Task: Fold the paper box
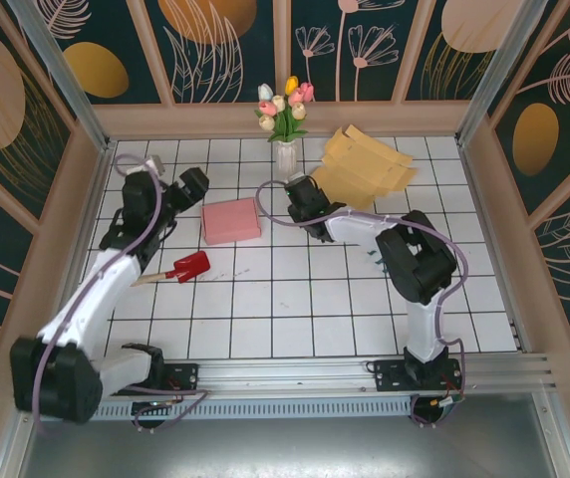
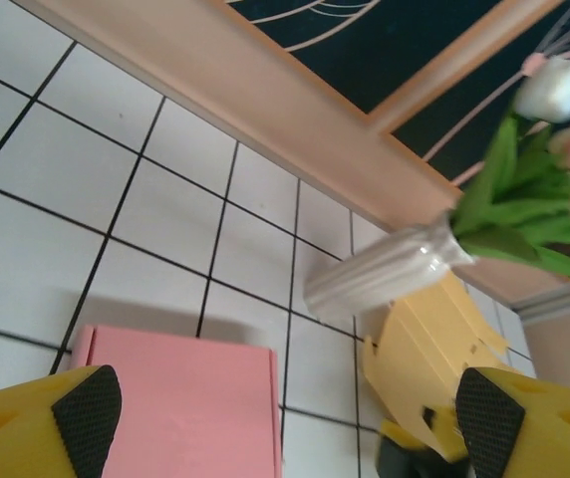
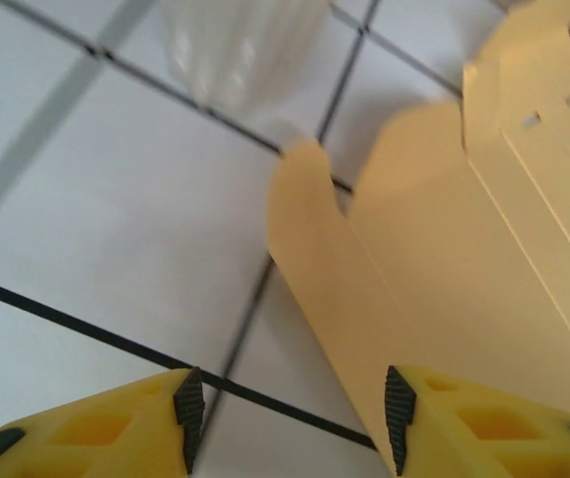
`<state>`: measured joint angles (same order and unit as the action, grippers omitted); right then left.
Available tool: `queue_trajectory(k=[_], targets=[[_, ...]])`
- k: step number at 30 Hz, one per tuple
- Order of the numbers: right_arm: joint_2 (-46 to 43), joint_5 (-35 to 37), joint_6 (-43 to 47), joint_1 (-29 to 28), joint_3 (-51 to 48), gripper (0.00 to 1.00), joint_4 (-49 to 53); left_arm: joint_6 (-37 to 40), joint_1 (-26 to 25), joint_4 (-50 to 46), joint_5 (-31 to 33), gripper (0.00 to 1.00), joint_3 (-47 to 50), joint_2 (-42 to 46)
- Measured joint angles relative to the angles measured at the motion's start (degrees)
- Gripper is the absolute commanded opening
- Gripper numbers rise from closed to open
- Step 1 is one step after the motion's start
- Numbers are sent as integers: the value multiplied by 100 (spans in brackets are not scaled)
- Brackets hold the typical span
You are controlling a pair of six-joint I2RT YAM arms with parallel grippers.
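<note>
A closed pink paper box (image 1: 231,220) lies flat on the tiled table, left of centre. In the left wrist view the pink box (image 2: 185,408) sits below and between the fingers. My left gripper (image 1: 187,187) hovers at its left end, and this left gripper (image 2: 287,418) is wide open and holds nothing. Unfolded yellow box sheets (image 1: 365,167) lie at the back right. My right gripper (image 1: 298,199) is at their left edge. That right gripper (image 3: 292,413) is open over bare tile, and a yellow flap (image 3: 444,279) runs alongside its right finger, not pinched.
A white vase of tulips (image 1: 285,149) stands at the back between the two grippers, close to the right one; the vase (image 2: 385,274) is just beyond the pink box. A red scoop with a wooden handle (image 1: 187,267) lies by the left arm. Wooden walls close in the table.
</note>
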<state>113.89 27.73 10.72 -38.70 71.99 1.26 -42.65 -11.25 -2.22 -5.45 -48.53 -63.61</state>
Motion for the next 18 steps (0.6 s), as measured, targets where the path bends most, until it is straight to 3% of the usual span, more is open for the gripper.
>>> queue_trajectory(k=[7,14,16,18], targets=[[527,925,649,-9,111,55,131,24,0,-772,-195,91,682,1799],[852,1554,1300,85,308,53,-293,157,0,-1097,42,90,1067,2404],[890,1620,1506,140,306,46,-415,175,0,-1161,55,90,1117,2328],[909,1668,1749,221,258,26,-520,195,0,-1172,55,90,1154,2245]])
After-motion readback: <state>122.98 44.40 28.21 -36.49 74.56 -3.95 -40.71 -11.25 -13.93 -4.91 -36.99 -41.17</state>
